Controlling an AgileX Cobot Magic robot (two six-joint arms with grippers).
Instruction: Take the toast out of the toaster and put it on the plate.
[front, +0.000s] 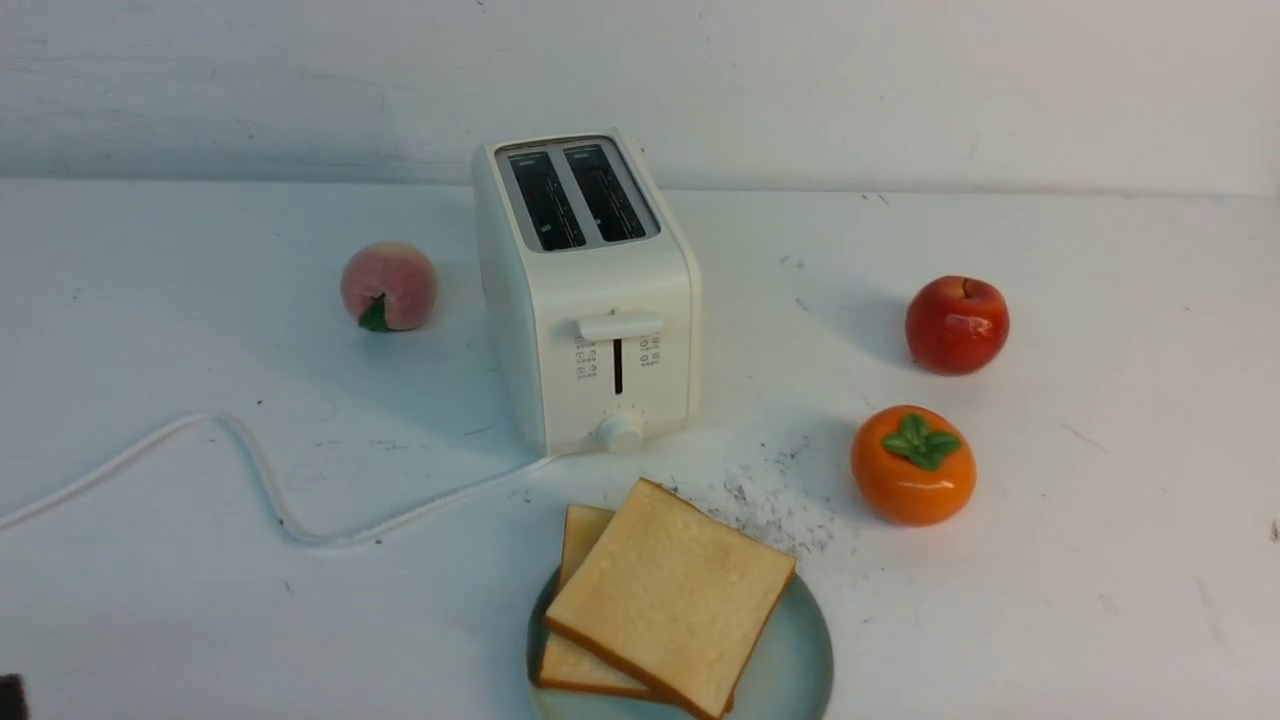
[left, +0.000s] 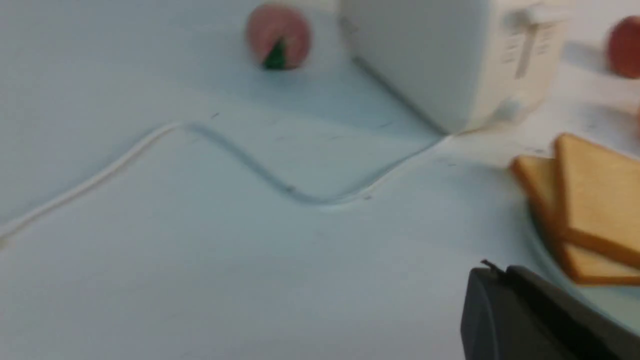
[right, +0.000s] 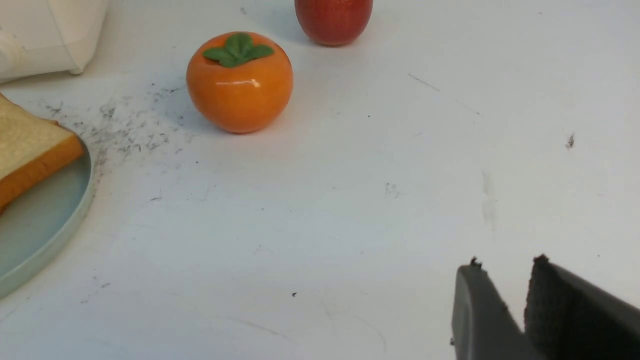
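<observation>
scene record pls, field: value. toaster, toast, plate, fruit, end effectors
toaster: upright, both slots look empty, lever at top
toast: two slices stacked overlapping on the plate
plate: in front of toaster, near edge cropped
cord: trails to robot's left
peach: left of toaster
apple: right of toaster
persimmon: nearer than apple
left end effector: holding nothing, closed
right end effector: small gap, holding nothing
</observation>
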